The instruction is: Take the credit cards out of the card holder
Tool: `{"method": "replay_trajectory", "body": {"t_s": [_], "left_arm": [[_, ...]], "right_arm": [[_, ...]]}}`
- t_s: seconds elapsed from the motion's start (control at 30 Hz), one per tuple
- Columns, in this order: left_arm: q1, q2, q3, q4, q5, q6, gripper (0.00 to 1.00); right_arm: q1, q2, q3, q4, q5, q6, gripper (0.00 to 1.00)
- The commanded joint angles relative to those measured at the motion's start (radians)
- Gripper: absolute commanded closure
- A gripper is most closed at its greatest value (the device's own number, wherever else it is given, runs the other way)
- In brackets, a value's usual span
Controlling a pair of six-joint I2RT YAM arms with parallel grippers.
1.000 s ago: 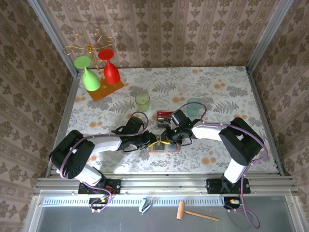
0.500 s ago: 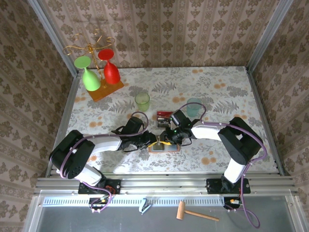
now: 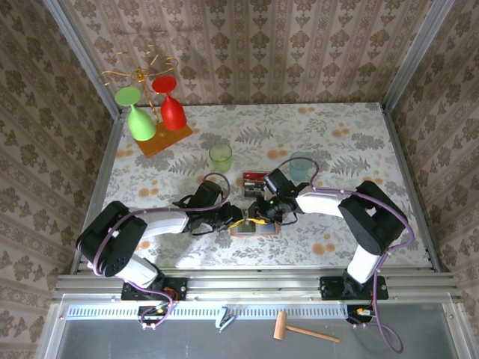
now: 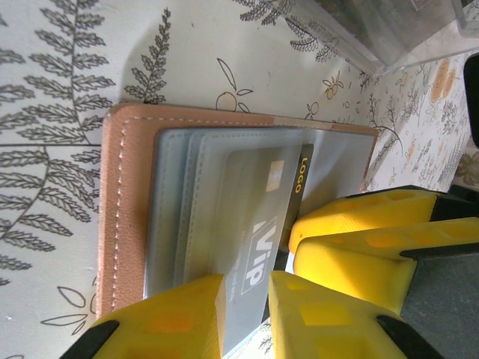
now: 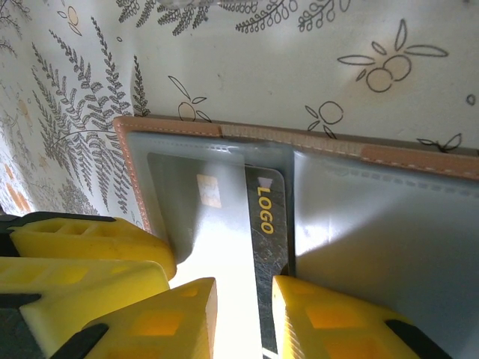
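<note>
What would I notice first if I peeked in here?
Probably the bright green glass and red glass hanging upside down on a gold rack in the far left corner. Next, the yellow-fingered left gripper and right gripper meet over the open pink card holder near the front middle of the table. A grey card reading VIP sits inside it.

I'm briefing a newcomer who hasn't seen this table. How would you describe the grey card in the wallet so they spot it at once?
On the flowered table, toward its front edge, a pink wallet lies open. The grey card sits inside it; unlike the plain sleeves around it, it reads VIP beside a dark strip marked LOGO.
</note>
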Motion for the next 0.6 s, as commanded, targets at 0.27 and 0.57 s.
{"method": "replay_trajectory", "body": {"t_s": [0.27,0.57], "left_arm": [[0.009,0.010,-0.011,-0.024,-0.009,0.018,0.77],[0.009,0.006,-0.012,-0.028,-0.010,0.017,0.81]], "right_arm": [[0.006,-0.057,0.026,-0.053,0.034,-0.029,0.74],[0.002,-0.078,-0.004,-0.044,0.049,-0.026,0.75]]}}
